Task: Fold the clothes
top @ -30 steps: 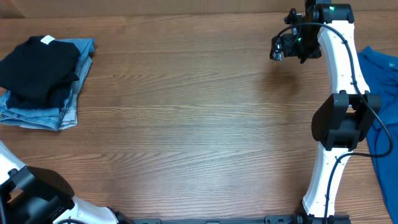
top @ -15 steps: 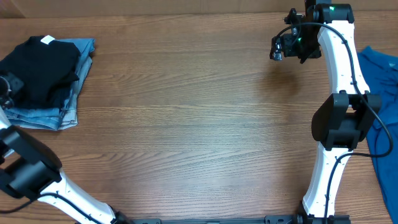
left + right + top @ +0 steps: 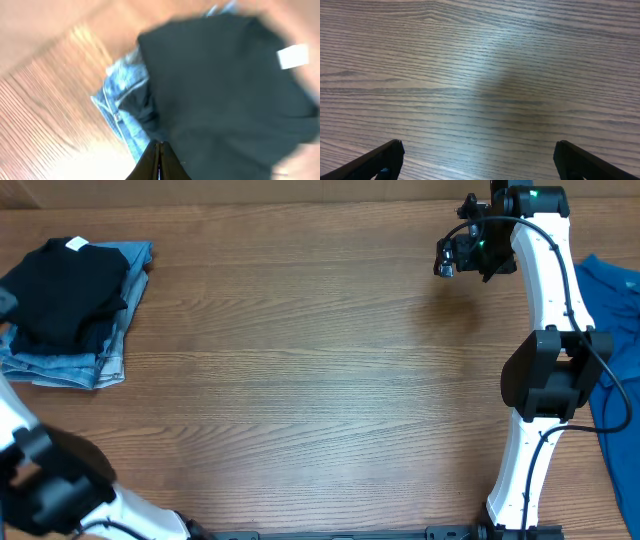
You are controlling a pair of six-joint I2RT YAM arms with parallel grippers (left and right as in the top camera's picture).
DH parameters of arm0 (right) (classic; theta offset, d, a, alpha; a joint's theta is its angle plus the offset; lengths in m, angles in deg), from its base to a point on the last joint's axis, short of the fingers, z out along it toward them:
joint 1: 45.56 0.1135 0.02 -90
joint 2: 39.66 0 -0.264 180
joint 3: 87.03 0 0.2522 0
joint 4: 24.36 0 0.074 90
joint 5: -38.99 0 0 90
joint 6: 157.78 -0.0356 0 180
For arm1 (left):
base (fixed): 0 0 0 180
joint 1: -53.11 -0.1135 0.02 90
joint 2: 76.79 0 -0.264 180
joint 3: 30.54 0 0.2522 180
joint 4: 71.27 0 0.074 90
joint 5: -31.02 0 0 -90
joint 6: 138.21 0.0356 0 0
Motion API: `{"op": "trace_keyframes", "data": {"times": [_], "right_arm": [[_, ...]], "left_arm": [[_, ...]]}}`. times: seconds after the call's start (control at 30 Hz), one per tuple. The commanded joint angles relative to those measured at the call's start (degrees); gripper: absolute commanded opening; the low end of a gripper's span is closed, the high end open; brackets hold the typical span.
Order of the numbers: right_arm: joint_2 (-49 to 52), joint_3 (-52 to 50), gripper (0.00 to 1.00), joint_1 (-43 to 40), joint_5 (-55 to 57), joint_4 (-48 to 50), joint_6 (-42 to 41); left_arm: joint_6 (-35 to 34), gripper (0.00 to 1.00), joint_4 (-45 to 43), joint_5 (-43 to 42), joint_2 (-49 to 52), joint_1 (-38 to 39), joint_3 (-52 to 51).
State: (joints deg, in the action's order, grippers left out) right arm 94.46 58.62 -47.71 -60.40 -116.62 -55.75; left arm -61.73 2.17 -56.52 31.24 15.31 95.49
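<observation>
The black T-shirt (image 3: 62,288) lies folded on top of the folded jeans (image 3: 112,330) at the far left of the table, its white tag (image 3: 75,246) showing. The blurred left wrist view shows the T-shirt (image 3: 225,90), the tag (image 3: 292,56) and the jeans (image 3: 117,107) from above. My left gripper (image 3: 159,152) is shut with nothing between its fingers, hovering over the near edge of the pile. In the overhead view it is almost off the left edge. My right gripper (image 3: 455,255) is open and empty over bare wood (image 3: 480,90) at the back right.
A bright blue garment (image 3: 612,320) lies at the right edge of the table, behind my right arm (image 3: 545,370). Wooden tabletop (image 3: 320,380) stretches between the pile and the right arm.
My left arm swung up to the clothes pile at the left edge, then drew back toward the frame edge. The right arm and the pile have not moved.
</observation>
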Motion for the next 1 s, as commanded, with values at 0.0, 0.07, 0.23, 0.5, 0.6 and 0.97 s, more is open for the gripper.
{"op": "trace_keyframes", "data": {"times": [0.0,0.07,0.23,0.5,0.6,0.97], "right_arm": [[-0.5,0.5,1.00,0.2,0.4,0.2,0.2],[-0.5,0.5,1.00,0.2,0.4,0.2,0.2],[-0.5,0.5,1.00,0.2,0.4,0.2,0.2],[-0.5,0.5,1.00,0.2,0.4,0.2,0.2],[-0.5,0.5,1.00,0.2,0.4,0.2,0.2],[-0.5,0.5,1.00,0.2,0.4,0.2,0.2]], "left_arm": [[0.9,0.04,-1.5,0.5,-0.8,2.5,0.4],[4.2,0.04,-1.9,0.5,1.8,4.1,0.4],[6.3,0.04,-1.5,0.2,9.2,6.5,0.4],[3.6,0.04,9.4,-1.8,14.8,9.9,0.4],[2.0,0.04,8.4,-1.8,12.0,10.3,0.4],[-1.7,0.04,-0.2,11.3,2.5,9.2,0.4]]}}
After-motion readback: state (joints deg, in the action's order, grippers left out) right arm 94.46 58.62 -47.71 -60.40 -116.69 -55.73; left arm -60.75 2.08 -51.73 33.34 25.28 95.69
